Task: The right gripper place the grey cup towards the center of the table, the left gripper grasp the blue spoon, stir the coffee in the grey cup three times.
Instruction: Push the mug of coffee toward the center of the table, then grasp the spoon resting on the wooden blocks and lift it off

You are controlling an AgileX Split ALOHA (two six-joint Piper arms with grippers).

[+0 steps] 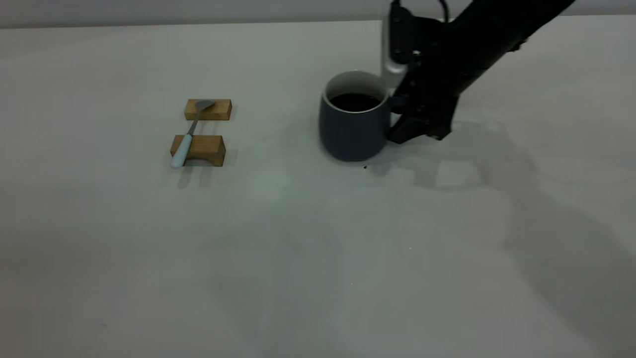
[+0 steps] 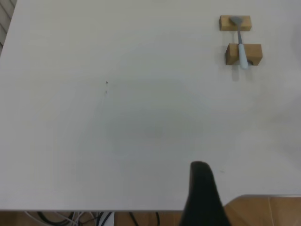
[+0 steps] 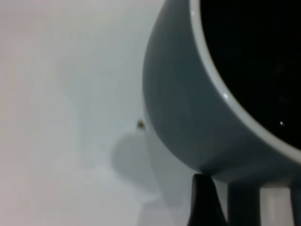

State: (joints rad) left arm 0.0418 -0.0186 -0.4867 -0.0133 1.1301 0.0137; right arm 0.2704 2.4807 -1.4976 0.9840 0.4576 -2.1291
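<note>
Bare table (image 1: 318, 258) fills the foreground of your exterior view. Beyond it, slightly right of center, the grey cup (image 1: 354, 119) stands upright with the dark coffee (image 1: 356, 102) showing inside its white rim. A tiny dark speck (image 1: 365, 167) lies on the surface just in front of the cup's base.

Your right arm slants down steeply from the upper right corner, its silver camera block hanging just behind the cup's rim. The right gripper (image 1: 405, 117) sits at the cup's right side, where the handle should be, fingertips pointing down toward the table. From these views you cannot tell whether its fingers are closed on the handle or merely beside it. The right wrist view shows the cup's rounded wall (image 3: 188, 108) very close, with one dark fingertip (image 3: 203, 200) just beneath it.

Well to the left, the blue spoon (image 1: 191, 130) bridges two wooden blocks (image 1: 202, 130), its bowl on the farther block and its pale handle across the nearer one.

Your left gripper (image 2: 202, 197) hangs back at the table edge, well apart from the spoon (image 2: 241, 44); only one dark finger shows, so you cannot tell its opening.
</note>
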